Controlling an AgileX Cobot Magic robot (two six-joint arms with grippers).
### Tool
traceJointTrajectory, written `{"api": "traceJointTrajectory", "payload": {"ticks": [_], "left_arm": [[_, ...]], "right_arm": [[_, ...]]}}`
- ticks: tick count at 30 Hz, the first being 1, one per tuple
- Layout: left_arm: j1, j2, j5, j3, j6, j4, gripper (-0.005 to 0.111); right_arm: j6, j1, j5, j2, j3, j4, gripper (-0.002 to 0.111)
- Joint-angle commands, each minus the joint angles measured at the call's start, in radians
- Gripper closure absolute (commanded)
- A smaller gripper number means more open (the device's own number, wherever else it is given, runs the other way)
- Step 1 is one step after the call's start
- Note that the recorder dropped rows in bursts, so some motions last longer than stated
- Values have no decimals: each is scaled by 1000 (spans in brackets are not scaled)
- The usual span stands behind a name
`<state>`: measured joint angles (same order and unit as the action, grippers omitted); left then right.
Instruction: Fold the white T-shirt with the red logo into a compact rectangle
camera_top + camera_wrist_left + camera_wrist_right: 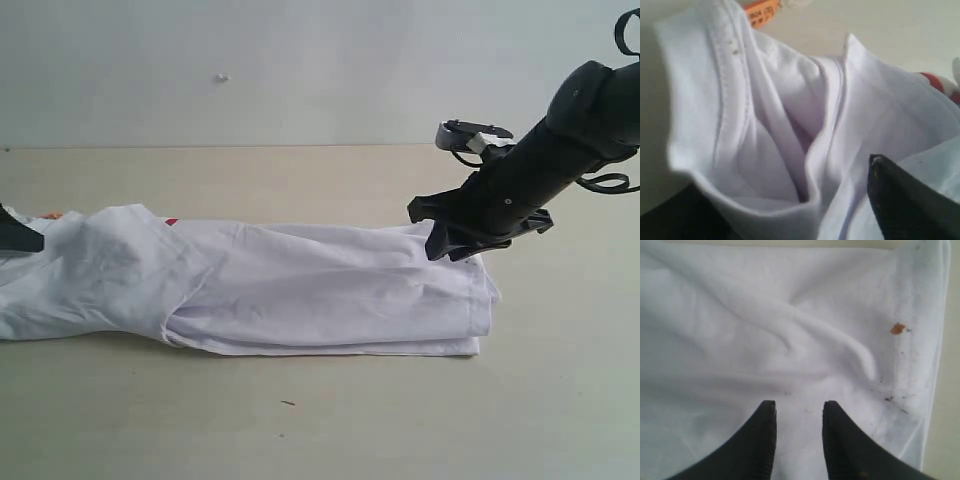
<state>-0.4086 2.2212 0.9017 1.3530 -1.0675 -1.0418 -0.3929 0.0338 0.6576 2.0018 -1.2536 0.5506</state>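
Note:
The white T-shirt (300,290) lies folded into a long strip across the table, its left end humped up. A sliver of the red logo (171,221) peeks out behind that hump and shows again in the left wrist view (936,83), near the orange collar tag (761,12). My left gripper (14,235) sits at the strip's collar end, mostly out of the exterior view. Its jaws (785,185) stand wide apart with bunched folds of shirt between them. My right gripper (455,243) hovers just over the strip's right end, open (799,407), with nothing between its fingers.
The tan table (330,420) runs wide in front of the shirt and to its right. A pale wall (300,70) closes the back edge. A small brown stain (897,328) marks the cloth near the right end's hem.

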Motion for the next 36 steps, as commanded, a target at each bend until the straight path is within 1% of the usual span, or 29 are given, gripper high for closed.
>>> {"api": "traceJointTrajectory", "payload": {"ticks": [1,4,5,6,9,13,15,17,20,21,22,23,24,25,27,31,33,34,36], "left_arm": [[6,19,13,4,1,13,61],[6,12,18,12,16,12,93],[6,7,20,12,16,12,102],[6,0,22,12,16,10,106],[6,-29,34,12,16,-12,107],[9,-145,10,12,45,-5,107],[30,-212,-7,12,85,3,107],[77,-277,-29,12,97,3,107],[218,-332,-43,33,176,6,107],[295,-341,-43,54,213,6,107],[327,-341,-43,63,221,7,107],[409,-343,-43,93,253,8,107],[441,-343,-47,111,268,10,107],[506,-343,-61,138,289,10,107],[613,-343,-84,191,314,17,107],[746,-341,-140,208,330,33,107],[824,-324,-188,208,336,60,107],[870,-304,-225,208,336,84,107],[938,-255,-308,208,336,137,107]], "right_arm": [[-9,1,-1,-13,-1,0,75],[-9,1,-1,-13,-1,0,75],[-9,1,-1,-13,-1,0,75],[-9,1,-1,-13,-1,0,75],[-7,1,2,-13,-1,0,75],[-14,1,17,-40,-31,8,75],[-14,1,55,-96,-73,8,78],[-14,1,87,-163,-97,21,86],[-14,1,134,-250,-102,45,106],[-16,1,160,-284,-102,60,108],[-16,1,174,-300,-102,70,108],[-26,1,199,-330,-102,88,108],[-26,1,211,-347,-102,89,108],[-26,1,227,-375,-102,89,108],[-28,1,247,-422,-102,89,108],[-30,1,259,-480,-102,89,108],[-29,1,267,-513,-102,89,108],[-24,1,277,-534,-102,89,108],[-24,1,306,-567,-102,89,108]]}}
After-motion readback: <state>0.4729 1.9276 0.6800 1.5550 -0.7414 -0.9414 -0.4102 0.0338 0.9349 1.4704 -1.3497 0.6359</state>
